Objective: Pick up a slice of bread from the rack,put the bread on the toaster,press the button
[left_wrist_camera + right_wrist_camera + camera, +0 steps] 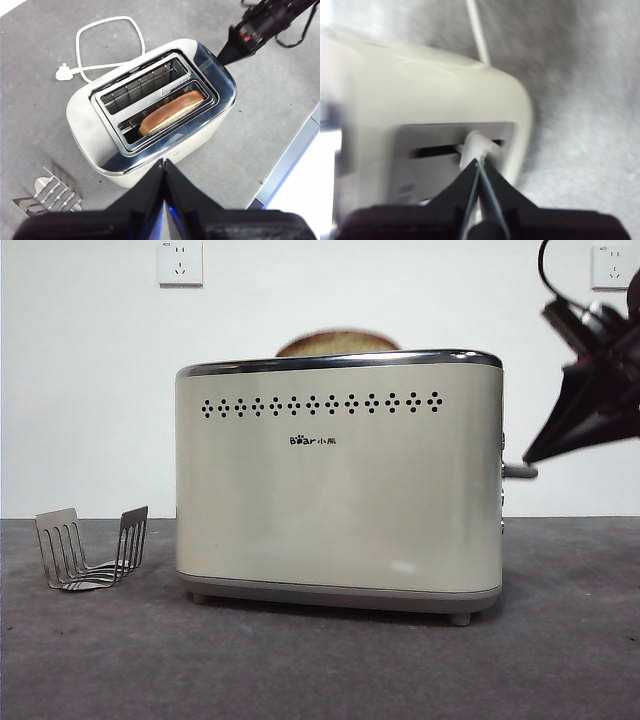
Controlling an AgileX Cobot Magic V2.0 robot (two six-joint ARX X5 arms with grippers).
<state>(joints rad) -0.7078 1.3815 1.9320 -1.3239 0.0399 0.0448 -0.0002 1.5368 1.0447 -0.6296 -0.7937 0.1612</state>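
The right end effector [480,162] has its two black jaws pressed together to a point, and that tip rests on top of the button [478,146], the pale grey lever sticking out of the slot on the toaster's narrow side. It grips nothing; it only touches the lever from above. The wrist picture is blurred, so finer detail of the contact is hard to make out. From the front the same arm comes in dark and angled at the right edge, its end effector [533,452] meeting the button [519,471] beside the toaster [340,490].

The left end effector [164,165] hangs above the toaster [150,107], jaws closed against each other and holding nothing, touching nothing.

The slice of bread [171,112] sits in one of the two top slots, the one on the side of the toaster nearer the left end effector, brown crust up. From the front only its rounded top [337,342] shows above the chrome rim.

The rack [92,548] stands on the grey tabletop [320,670] beside the toaster's other end, apart from it, with no bread in it. A white power cord [100,47] with its plug lies looped on the tabletop behind the toaster.
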